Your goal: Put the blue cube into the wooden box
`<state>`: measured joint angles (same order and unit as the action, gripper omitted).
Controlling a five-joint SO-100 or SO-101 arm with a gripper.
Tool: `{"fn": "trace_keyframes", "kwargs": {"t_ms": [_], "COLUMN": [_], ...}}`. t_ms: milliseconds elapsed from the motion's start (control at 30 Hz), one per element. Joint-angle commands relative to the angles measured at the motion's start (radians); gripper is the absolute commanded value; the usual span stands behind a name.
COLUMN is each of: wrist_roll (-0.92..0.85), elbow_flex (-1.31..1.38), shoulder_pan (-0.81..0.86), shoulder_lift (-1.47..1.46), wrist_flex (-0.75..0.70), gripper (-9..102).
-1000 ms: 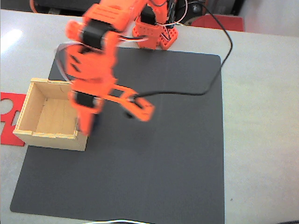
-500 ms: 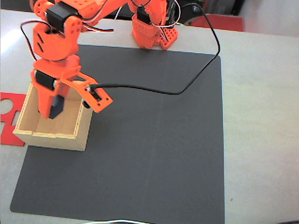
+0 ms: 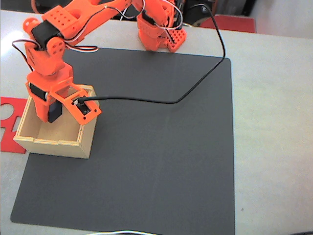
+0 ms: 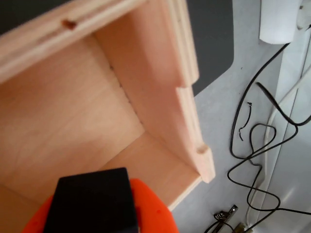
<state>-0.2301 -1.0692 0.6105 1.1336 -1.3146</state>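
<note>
The wooden box (image 3: 55, 143) is pale, square and open-topped, and stands at the left edge of a black mat. My orange gripper (image 3: 53, 112) hangs over the box's opening, shut on the blue cube (image 3: 55, 110), which looks almost black. In the wrist view the blue cube (image 4: 92, 196) sits at the bottom edge against an orange finger (image 4: 153, 216), above the floor of the wooden box (image 4: 73, 121). Whether the cube touches the floor cannot be told.
A flat red cut-out piece (image 3: 9, 122) lies left of the box on the grey table. The arm's base (image 3: 159, 34) stands at the back, and a black cable (image 3: 195, 85) arcs over the mat (image 3: 161, 161). Loose cables (image 4: 257, 145) lie beyond the box.
The arm has swung left, carrying the cube from beside the box's right wall to over its inside. In the last half second it shifted a little further left.
</note>
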Motion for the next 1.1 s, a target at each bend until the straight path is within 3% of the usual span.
{"fn": "trace_keyframes", "kwargs": {"t_ms": [0,733,867,967,1067], "wrist_roll": [-0.009,-0.005,0.003,0.041,0.074], "elbow_flex": [0.049,0.049,0.138,0.308,0.526], "shoulder_pan": [0.009,-0.008,-0.026,-0.046,-0.069], "shoulder_lift": [-0.003,-0.061,-0.057,-0.057,-0.058], "wrist_flex": [0.015,0.018,-0.052,-0.160,-0.268], "gripper": [10,20,16,4,0]}}
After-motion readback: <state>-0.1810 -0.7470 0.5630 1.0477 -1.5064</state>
